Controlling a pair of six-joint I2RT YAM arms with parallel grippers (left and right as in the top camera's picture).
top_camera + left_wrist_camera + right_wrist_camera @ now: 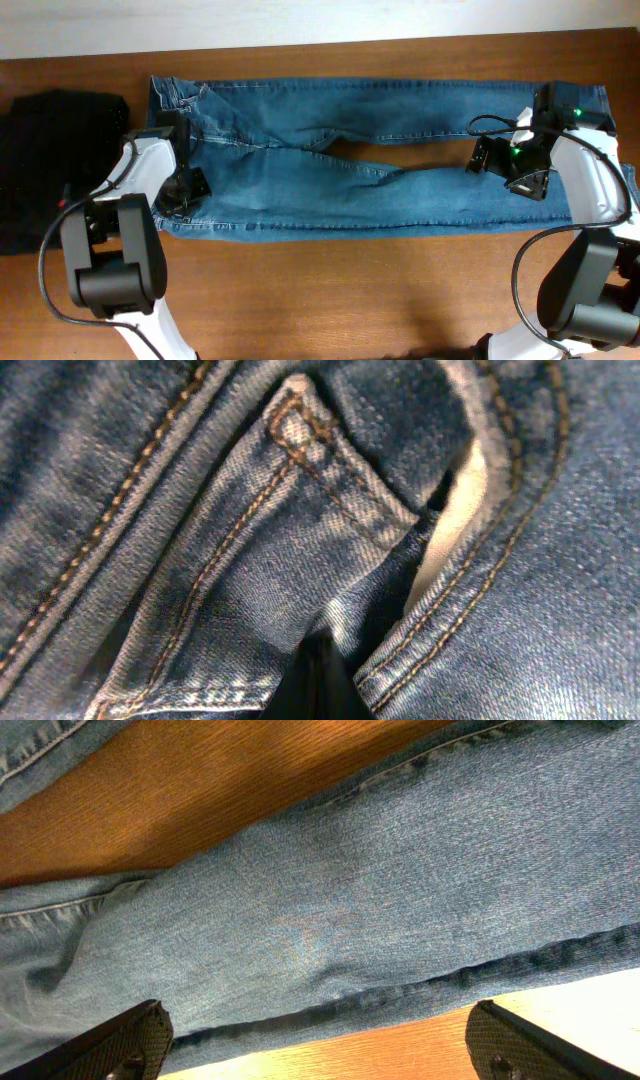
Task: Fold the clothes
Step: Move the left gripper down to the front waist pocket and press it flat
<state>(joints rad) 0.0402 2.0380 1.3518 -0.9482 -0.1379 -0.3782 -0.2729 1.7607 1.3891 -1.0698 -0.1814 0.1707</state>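
The blue denim jeans (380,170) lie flat across the wooden table, waist to the left and both legs stretched right. My left gripper (186,186) is down on the waist end by the near edge. In the left wrist view it (318,682) is shut, its dark tips pinched into a fold of denim (250,560) beside a pocket with orange stitching. My right gripper (505,165) hovers over the legs near the hems. It (320,1045) stands wide open above the leg's seamed edge (400,990), nothing between its fingers (125,1040).
A black garment (50,150) with a small red tag (66,190) lies at the far left of the table, next to the jeans' waist. Bare wood (340,290) fills the table's near side. A pale wall runs along the far edge.
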